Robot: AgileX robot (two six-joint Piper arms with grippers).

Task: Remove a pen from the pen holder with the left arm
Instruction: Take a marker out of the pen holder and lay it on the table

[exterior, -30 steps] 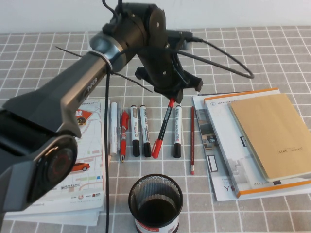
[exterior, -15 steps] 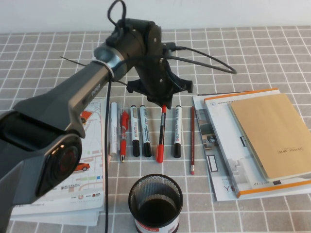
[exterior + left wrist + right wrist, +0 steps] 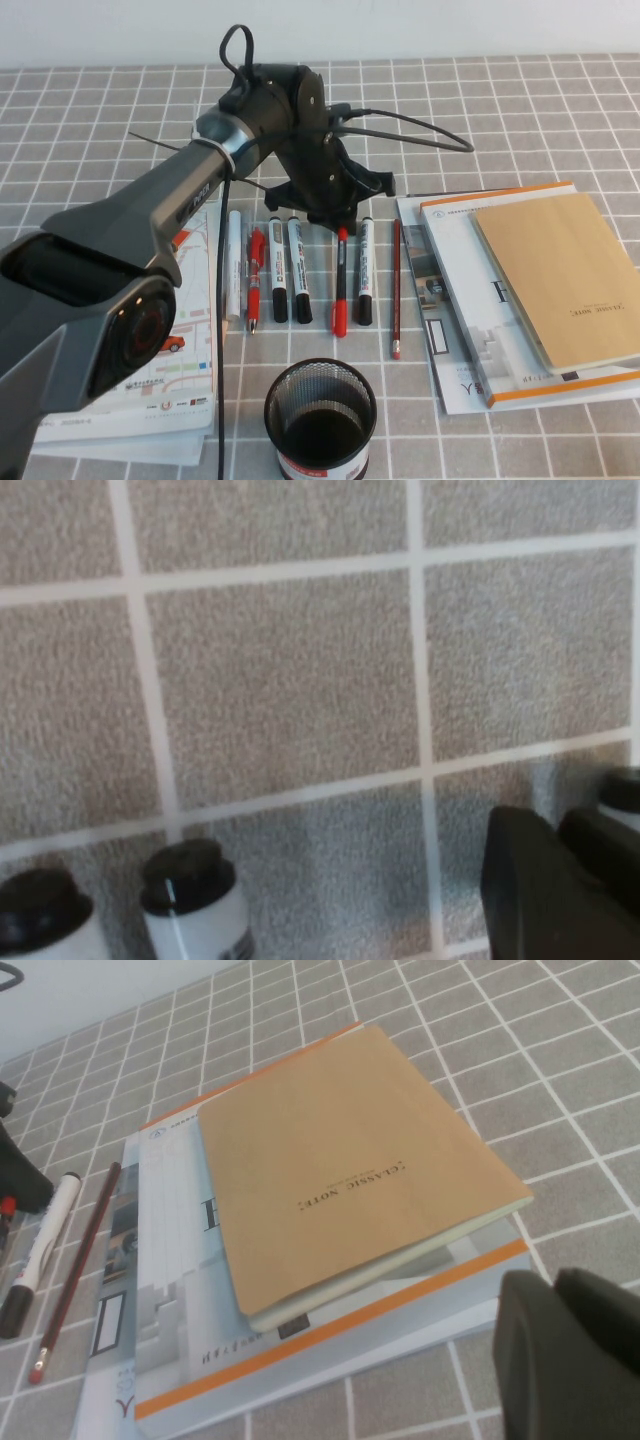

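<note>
The black mesh pen holder (image 3: 275,410) stands at the near edge of the table, and I see no pens inside it. My left gripper (image 3: 338,222) is past it, low over a row of pens, shut on the top end of a red-and-black pen (image 3: 340,285). This pen lies in line with the row, between two white markers. In the left wrist view the dark fingers (image 3: 530,890) are pressed together over the tiles, and the held pen is hidden. My right gripper (image 3: 560,1285) is shut and empty beside the books; the high view does not show it.
The row holds a white pen (image 3: 233,262), a red pen (image 3: 255,275), black-capped markers (image 3: 287,268) (image 3: 365,270) and a red pencil (image 3: 396,290). A tan notebook (image 3: 560,275) lies on stacked books (image 3: 450,330) at right. A leaflet (image 3: 180,340) lies at left.
The left gripper has moved down and slightly left with the red pen. The pen has swung from a slant to straight, in line with the row.
</note>
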